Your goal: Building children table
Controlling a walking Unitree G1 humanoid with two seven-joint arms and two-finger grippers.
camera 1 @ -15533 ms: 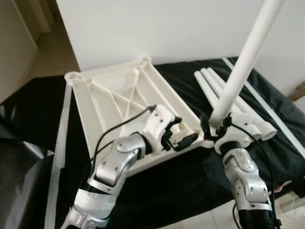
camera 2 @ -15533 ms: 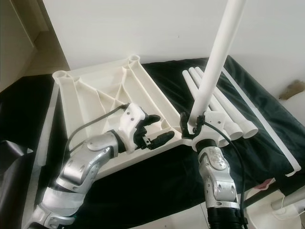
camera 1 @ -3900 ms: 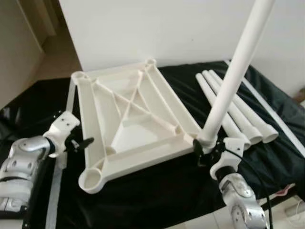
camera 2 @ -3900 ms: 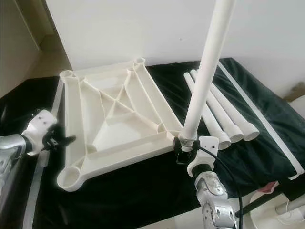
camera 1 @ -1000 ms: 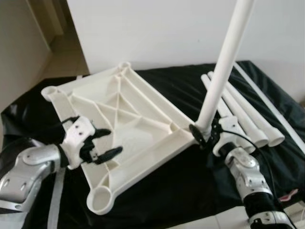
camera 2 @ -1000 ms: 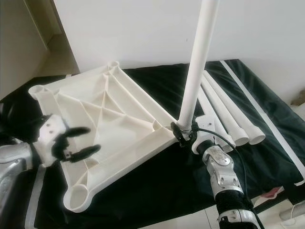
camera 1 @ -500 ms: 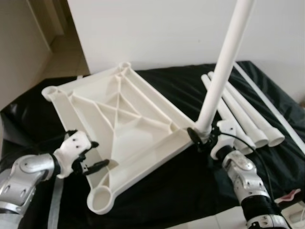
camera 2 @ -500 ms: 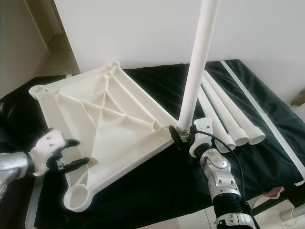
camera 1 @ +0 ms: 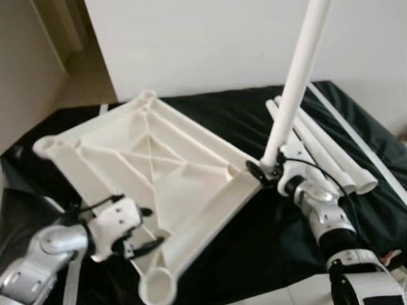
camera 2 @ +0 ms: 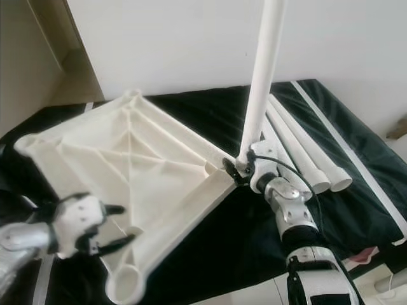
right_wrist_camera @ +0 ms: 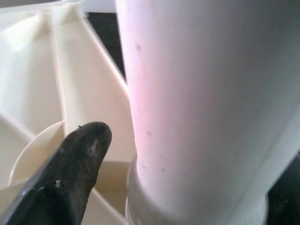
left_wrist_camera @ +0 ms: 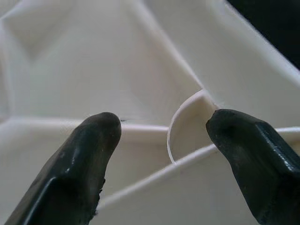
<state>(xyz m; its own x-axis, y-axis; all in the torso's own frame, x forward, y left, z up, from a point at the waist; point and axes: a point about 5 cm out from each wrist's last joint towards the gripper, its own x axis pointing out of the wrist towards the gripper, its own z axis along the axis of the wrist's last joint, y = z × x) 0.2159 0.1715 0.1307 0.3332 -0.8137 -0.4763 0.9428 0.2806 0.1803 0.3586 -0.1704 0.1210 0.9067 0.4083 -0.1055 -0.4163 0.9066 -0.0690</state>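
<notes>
The tabletop (camera 1: 159,171) lies upside down on the black sheet (camera 1: 267,235) and has swung round since a moment ago; my left gripper (camera 1: 137,232), fingers spread, has closed in on its near edge; my right gripper (camera 1: 261,173) still clamps the upright leg (camera 1: 292,95) at its corner socket, seemingly seated; three spare legs (camera 1: 331,159) lie beside it.

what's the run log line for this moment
right pincer: shut on upright leg at tabletop corner | left pincer: open over tabletop | spare legs: lying beside
</notes>
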